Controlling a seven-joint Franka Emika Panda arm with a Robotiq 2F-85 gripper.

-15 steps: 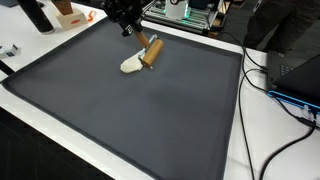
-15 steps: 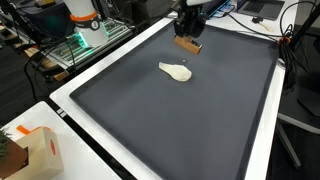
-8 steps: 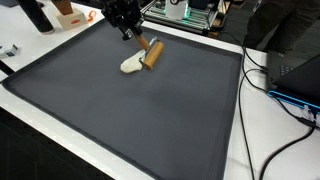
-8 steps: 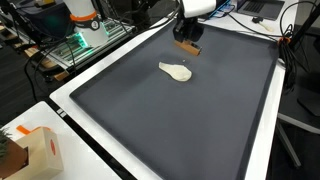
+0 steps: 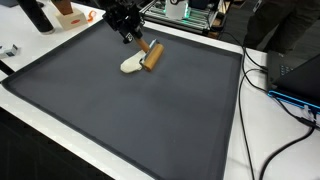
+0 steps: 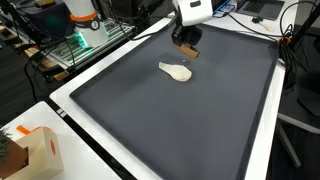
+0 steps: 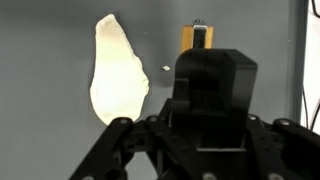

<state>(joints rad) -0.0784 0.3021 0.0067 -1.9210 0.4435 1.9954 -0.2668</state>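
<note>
End effector (image 5: 128, 32) holding brown block (image 5: 151, 54), near pale lump (image 5: 131, 65)

In both exterior views the gripper (image 5: 127, 34) is dark and small; the gap between its jaws is unreadable. Wrist view: its body fills the lower frame, fingertips out of sight. Of the brown block (image 7: 197, 37) only 1 end shows, the rest is behind that body. Whether they touch: yes. Cream piece (image 7: 117, 70): lower tip hidden behind the linkage. Mat (image 5: 130, 120): near corner cut by the frame edge.
</note>
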